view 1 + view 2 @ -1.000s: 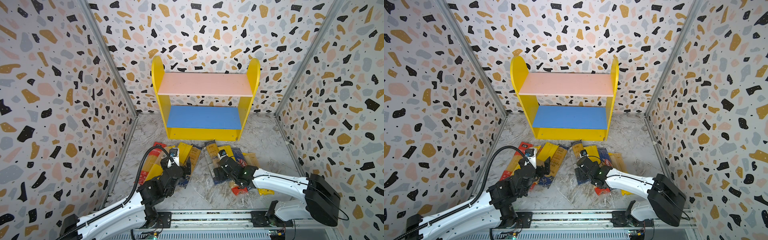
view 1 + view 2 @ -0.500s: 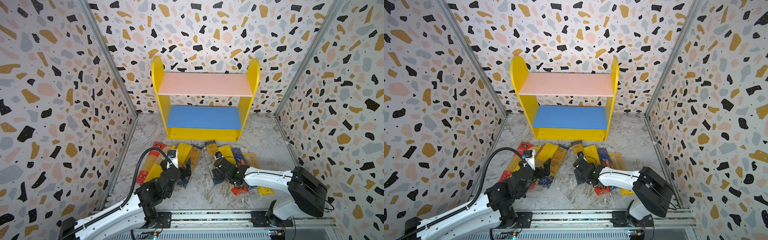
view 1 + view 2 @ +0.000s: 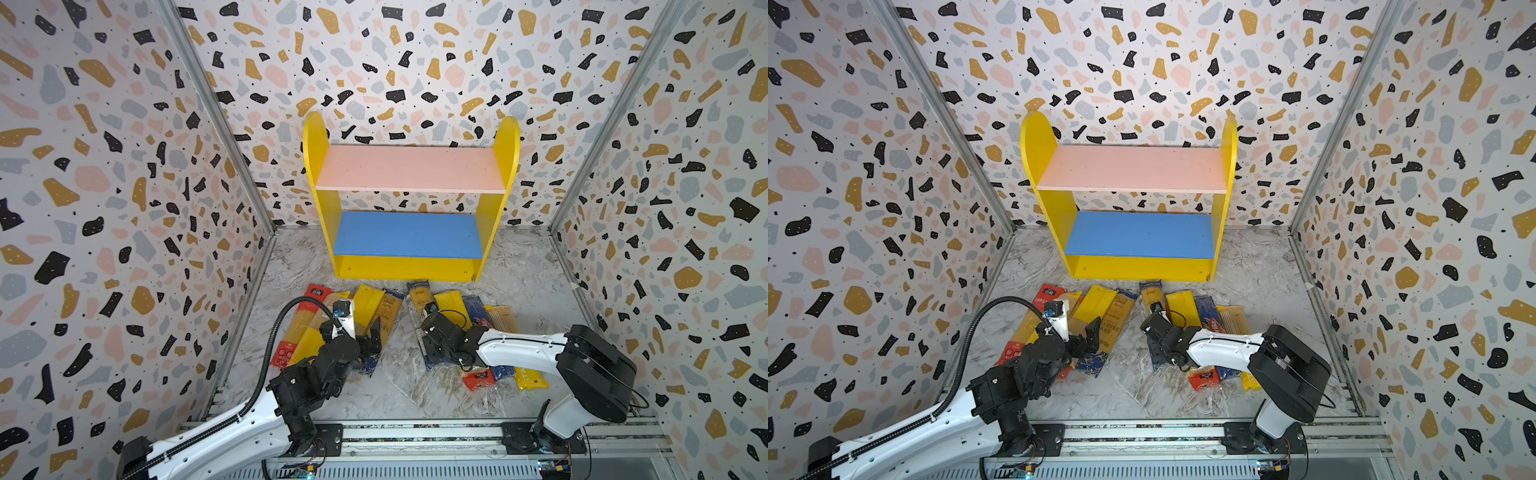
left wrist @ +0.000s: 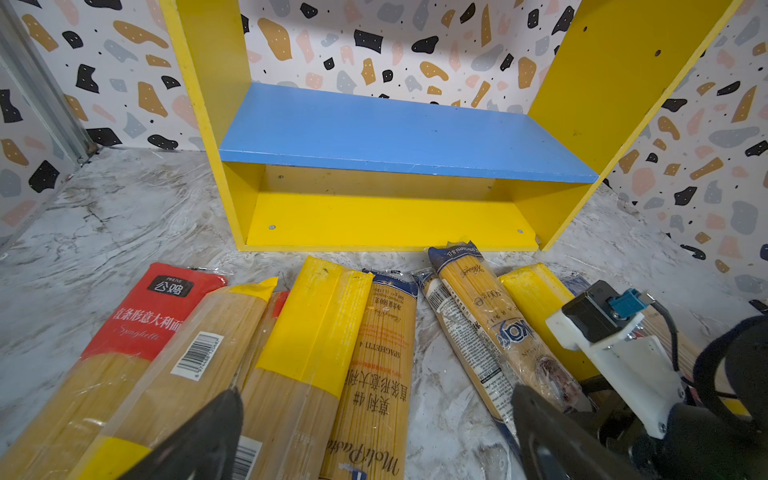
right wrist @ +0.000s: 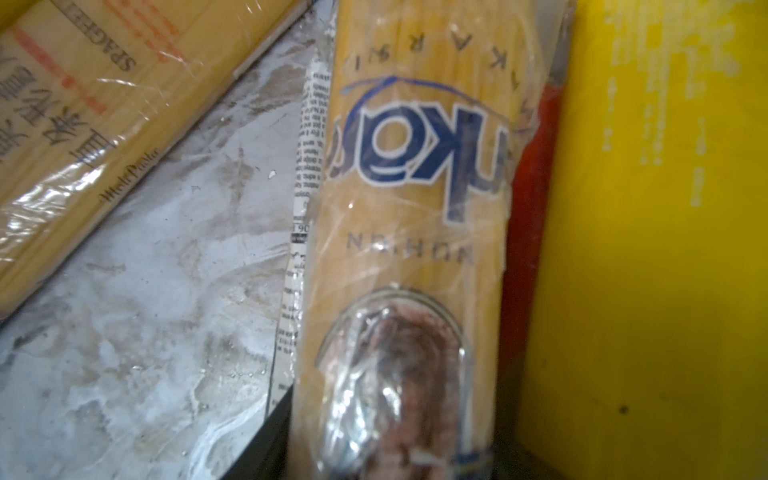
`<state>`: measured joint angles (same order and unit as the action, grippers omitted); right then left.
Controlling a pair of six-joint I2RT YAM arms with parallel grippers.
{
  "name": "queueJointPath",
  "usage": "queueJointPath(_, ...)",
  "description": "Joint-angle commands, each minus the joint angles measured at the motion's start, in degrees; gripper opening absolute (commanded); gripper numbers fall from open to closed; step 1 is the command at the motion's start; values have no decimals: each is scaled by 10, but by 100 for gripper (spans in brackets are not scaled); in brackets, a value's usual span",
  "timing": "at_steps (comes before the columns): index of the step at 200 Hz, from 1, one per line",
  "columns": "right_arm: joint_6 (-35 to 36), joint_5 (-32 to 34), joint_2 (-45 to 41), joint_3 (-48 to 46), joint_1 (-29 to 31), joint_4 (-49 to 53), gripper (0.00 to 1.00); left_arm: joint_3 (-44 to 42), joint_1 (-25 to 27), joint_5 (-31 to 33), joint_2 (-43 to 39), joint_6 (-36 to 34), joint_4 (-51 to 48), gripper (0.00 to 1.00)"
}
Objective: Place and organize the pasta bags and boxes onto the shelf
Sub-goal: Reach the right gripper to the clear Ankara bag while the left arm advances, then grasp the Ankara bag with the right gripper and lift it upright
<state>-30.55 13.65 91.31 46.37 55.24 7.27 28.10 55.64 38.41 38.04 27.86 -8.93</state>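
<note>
Pasta packs (image 3: 365, 303) all lay on floor (image 3: 415, 395), shelf (image 3: 409, 168) bare; your L gripper (image 4: 376, 397) gaped, R gripper (image 5: 390, 449) straddled blue-logo pack (image 5: 415, 208), clamp unclear.

A robot test booth, most likely in a lab rather than a home or shop; three walls (image 3: 124, 166) in speckled terrazzo print close in a small marble-look tabletop (image 3: 395, 386); bare metal posts (image 3: 218, 120) run up the back corners; a metal rail (image 3: 415, 432) along the front edge carries two white and black robot arms (image 3: 519, 349) bolted to it, one trailing a black cable hose (image 3: 272, 332); a small painted shelf (image 3: 409, 170) and spaghetti packs (image 3: 365, 303) on the tabletop give a shop-like touch.
</note>
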Motion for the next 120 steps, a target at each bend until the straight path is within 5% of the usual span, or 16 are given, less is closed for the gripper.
queueJointPath(1, 5, -46, -12, -17, -6, 26, 44, -5, 2, 4, -5, -1, 8, 99)
queueJointPath(86, 6, -154, -95, -56, -47, -18, 38, 0, 2, 3, 1, -4, 6, 99)
queueJointPath(120, 7, -171, -112, -65, -55, -22, 25, 5, 2, 3, 1, -4, 6, 99)
